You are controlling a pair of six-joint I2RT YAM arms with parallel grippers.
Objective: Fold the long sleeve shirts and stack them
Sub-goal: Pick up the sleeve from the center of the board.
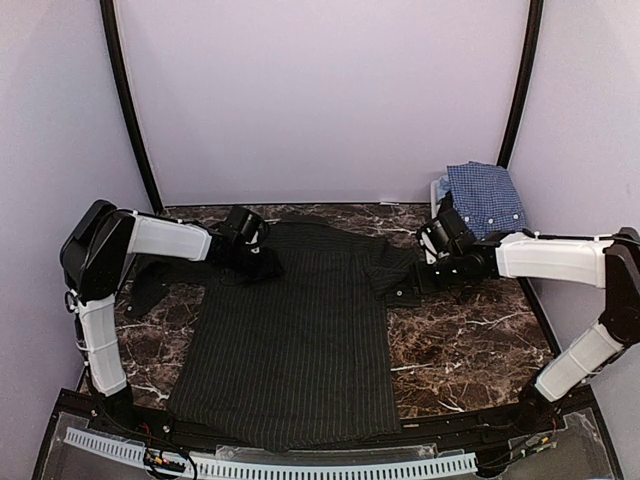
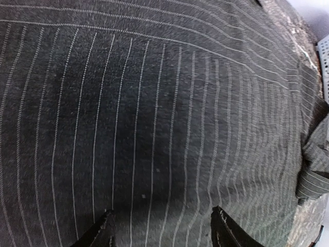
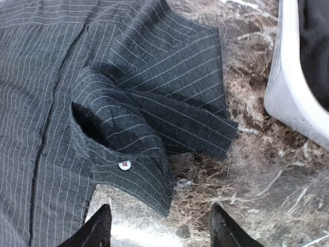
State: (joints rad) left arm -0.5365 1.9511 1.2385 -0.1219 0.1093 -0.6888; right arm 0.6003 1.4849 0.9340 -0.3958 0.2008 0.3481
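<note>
Sleeve folding on the black shirt (image 1: 290,330) was seemingly in hand; left gripper (image 2: 162,221) and right gripper (image 3: 160,218) were partly open, cuff (image 3: 128,164) to be pinched next

open tabletop (image 1: 470,340) right of black shirt (image 1: 290,330), basket (image 3: 285,82) far right

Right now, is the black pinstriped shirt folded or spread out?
Mostly spread: the black shirt lies flat across the table, only one sleeve cuff doubled over.
</note>
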